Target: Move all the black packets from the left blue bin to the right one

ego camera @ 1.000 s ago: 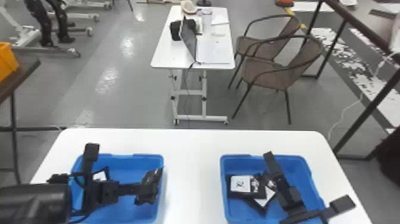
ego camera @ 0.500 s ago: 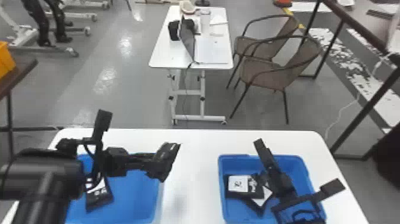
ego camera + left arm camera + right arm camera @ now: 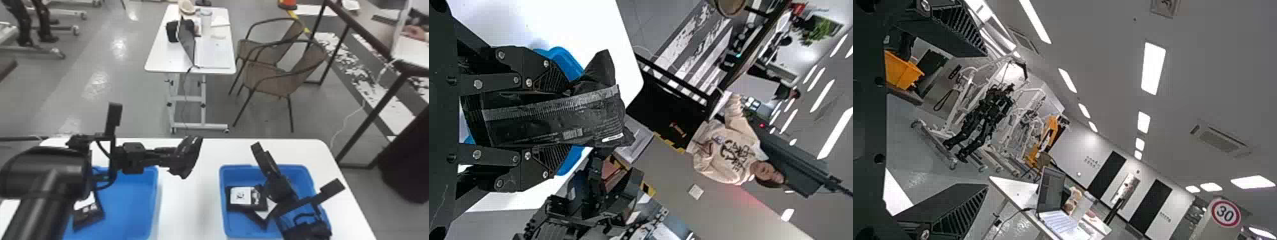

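As the held packet [image 3: 186, 159] swings clear, the left bin [image 3: 127, 207] is down to one in sight

Where that packet hung over the left bin a second ago, it has now risen past the rim and sits off toward two o'clock, above the table [image 3: 190, 210]. The left gripper [image 3: 561, 119] has it pinched flat between both fingers. From there the right bin [image 3: 237, 225] lies toward four o'clock, so the likely next move is across and down.

The swing has also bared the last packet [image 3: 87, 213], lying at the left bin's eight o'clock; it probably calls for another trip. At least two packets [image 3: 244, 196] lie overlapping toward nine o'clock in the right bin, as before. Above them the right gripper [image 3: 985, 120] hangs with its fingers apart, empty, and could crowd the drop.
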You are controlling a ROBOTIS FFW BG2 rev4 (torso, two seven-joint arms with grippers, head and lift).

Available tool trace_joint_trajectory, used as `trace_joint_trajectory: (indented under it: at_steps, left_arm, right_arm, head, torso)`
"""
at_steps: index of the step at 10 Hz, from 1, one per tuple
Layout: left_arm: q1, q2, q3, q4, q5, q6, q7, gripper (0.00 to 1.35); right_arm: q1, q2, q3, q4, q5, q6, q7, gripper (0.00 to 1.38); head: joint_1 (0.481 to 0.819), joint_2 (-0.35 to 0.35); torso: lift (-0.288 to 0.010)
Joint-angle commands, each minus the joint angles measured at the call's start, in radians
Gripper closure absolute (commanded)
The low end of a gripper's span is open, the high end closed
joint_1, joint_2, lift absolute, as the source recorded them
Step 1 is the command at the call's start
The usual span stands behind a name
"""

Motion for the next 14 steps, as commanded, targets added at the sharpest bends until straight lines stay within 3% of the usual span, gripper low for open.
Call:
trace_joint_trajectory:
  at_steps: [1, 4, 7, 9, 10, 14]
  left_arm:
    - [-0.035, -0.005, -0.061, 0.052, -0.024, -0.027, 0.0, 0.82]
    - [-0.115, -0.058, -0.158, 0.132, -0.139, -0.131, 0.018, 0.82]
    - [-0.141, -0.065, -0.264, 0.132, -0.228, -0.239, 0.132, 0.82]
    - [-0.13, -0.061, -0.318, 0.132, -0.208, -0.297, 0.225, 0.82]
    - [-0.129, -0.067, -0.325, 0.129, -0.208, -0.309, 0.237, 0.82]
    - [-0.087, -0.064, -0.287, 0.121, -0.111, -0.455, 0.326, 0.82]
  right_arm:
    - [-0.034, -0.01, 0.0, -0.015, 0.076, 0.001, 0.0, 0.04]
    - [-0.063, -0.012, 0.006, -0.023, 0.096, 0.035, -0.001, 0.15]
    - [-0.083, -0.01, 0.004, -0.026, 0.116, 0.054, -0.011, 0.16]
    - [-0.089, -0.012, 0.004, -0.032, 0.111, 0.06, -0.024, 0.16]
    - [-0.087, -0.012, 0.004, -0.032, 0.105, 0.061, -0.024, 0.16]
    - [-0.084, -0.013, -0.002, -0.03, 0.102, 0.061, -0.024, 0.16]
  head:
    - [0.695, -0.096]
    - [0.695, -0.125]
    - [0.695, -0.147]
    - [0.695, -0.162]
    - [0.695, -0.17]
    - [0.695, -0.188]
  torso:
    - [0.0]
    - [0.0]
    - [0.0]
    - [0.0]
    - [0.0]
    - [0.0]
